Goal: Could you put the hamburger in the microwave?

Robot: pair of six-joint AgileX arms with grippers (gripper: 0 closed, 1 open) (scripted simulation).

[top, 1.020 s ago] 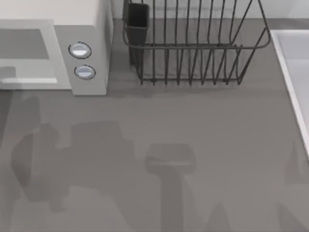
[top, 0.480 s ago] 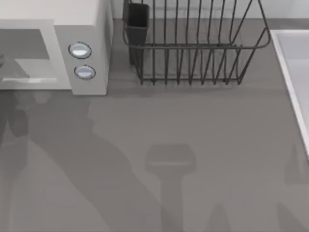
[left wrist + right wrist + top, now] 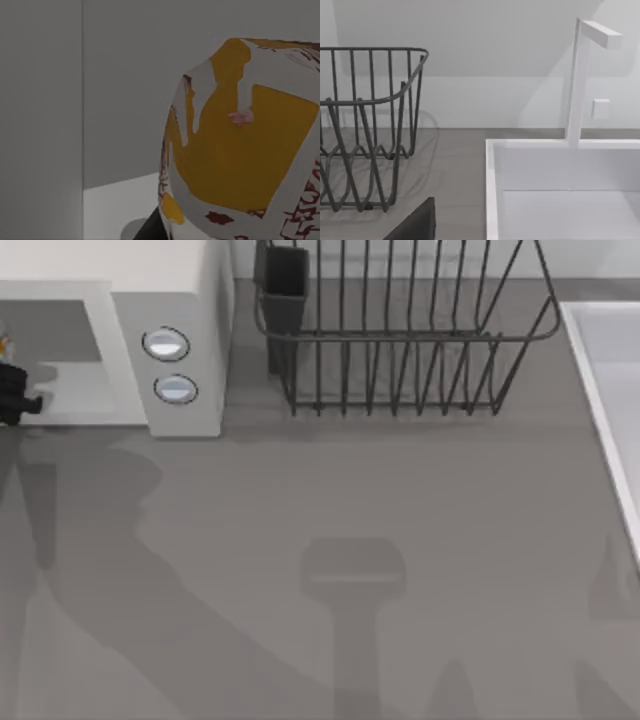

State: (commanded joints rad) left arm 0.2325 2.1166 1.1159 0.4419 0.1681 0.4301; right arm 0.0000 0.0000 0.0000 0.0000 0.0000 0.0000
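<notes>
Left gripper (image 3: 12, 400) sits at the far left edge of the table (image 3: 400, 540), at the mouth of the microwave (image 3: 170, 280). Cannot tell how it is set, spread or pinching. In the top view a sliver of orange, the hamburger (image 3: 3, 344), shows at the left edge just beyond the gripper, inside the microwave's open grey cavity. Left wrist view: hamburger (image 3: 240, 150) very close, yellow-orange with grey-white patches and dark red specks, a pale pink spot near its middle; grey inner walls and a lighter floor of the microwave (image 3: 50, 100) behind it. No readable writing on the hamburger.

Microwave panel carries two round silvery-blue buttons (image 3: 165, 344), one nearer, one farther; no label or lettering legible on them.

Right of the microwave, at the far side of the table, stands a dark wire dish rack (image 3: 400, 340) with a dark cup holder (image 3: 283, 285) on its left corner. At the far right edge, a white sink (image 3: 600, 370); right wrist view shows the rack (image 3: 365, 130), the sink (image 3: 560, 170) and a white tap (image 3: 582, 80) rising behind it.
</notes>
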